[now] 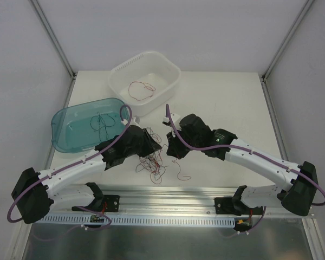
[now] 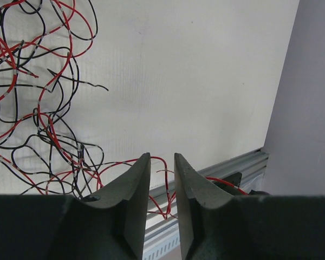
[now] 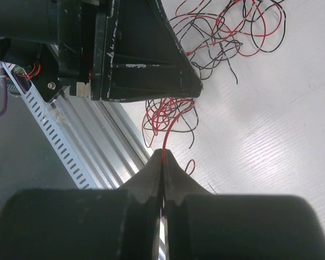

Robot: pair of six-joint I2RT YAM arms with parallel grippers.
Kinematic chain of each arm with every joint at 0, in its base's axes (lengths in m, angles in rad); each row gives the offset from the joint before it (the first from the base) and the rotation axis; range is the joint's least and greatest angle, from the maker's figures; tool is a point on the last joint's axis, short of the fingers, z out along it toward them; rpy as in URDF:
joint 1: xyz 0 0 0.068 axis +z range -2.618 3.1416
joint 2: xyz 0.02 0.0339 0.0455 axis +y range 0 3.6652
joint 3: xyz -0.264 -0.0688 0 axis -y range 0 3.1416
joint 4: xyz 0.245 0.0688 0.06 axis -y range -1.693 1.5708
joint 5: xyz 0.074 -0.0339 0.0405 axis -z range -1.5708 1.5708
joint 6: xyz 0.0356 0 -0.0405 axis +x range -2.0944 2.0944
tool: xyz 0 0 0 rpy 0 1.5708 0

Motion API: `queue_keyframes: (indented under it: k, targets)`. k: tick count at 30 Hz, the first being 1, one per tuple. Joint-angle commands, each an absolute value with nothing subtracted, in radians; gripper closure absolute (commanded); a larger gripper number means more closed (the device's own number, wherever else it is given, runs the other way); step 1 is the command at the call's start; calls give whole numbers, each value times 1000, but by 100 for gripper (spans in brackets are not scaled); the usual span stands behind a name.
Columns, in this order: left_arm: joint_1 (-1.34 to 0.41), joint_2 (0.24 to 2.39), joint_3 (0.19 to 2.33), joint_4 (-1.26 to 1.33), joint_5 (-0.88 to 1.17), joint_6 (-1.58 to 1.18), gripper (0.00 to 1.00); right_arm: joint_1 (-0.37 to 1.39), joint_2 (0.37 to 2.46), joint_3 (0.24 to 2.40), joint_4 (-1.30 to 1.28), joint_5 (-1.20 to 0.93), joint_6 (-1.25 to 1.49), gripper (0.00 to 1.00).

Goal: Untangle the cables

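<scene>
Right gripper (image 3: 163,155) fingers pressed together on red strand (image 3: 170,127) that leads back to clump, likely to draw it free; left gripper (image 2: 162,158) fingers narrowly apart, red loop between tips, nothing clamped; cables (image 1: 151,161) tangled on table (image 1: 222,103) between grippers; white tub (image 1: 170,76) holds loose red wire (image 1: 141,88), teal tub (image 1: 59,122) dark wire (image 1: 100,123); apparently sorted by colour.

the cables (image 2: 39,100) have smooth, slightly glossy red and black plastic-looking sleeves. the table (image 1: 222,103) behind the rail (image 1: 168,196) is matt white, finely ribbed — the rail itself is pale, dully shining metal. beyond it, a tub (image 1: 58,132) of glossy translucent teal plastic and a basin (image 1: 151,106) of matt white plastic. the left gripper (image 2: 162,160) has matt, dark grey fingers, faintly grainy.
</scene>
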State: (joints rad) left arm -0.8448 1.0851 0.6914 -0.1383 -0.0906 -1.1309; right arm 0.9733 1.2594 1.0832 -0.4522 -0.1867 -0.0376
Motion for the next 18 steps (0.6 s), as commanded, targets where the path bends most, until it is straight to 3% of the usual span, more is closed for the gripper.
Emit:
queue_keyframes:
  k: [1, 7, 10, 18]
  targets:
    - [-853, 1097, 727, -121, -100, -1146, 76, 983, 1262, 1108, -419, -172, -37, 99]
    - [-853, 1111, 730, -121, -72, -1146, 87, 983, 1258, 1108, -429, -150, -44, 99]
    - [-853, 1112, 726, -123, -72, -1146, 99, 985, 1249, 1106, -437, -140, -46, 100]
    - [-787, 1017, 721, -152, -190, -1123, 100, 983, 1123, 1008, -514, -13, -34, 99]
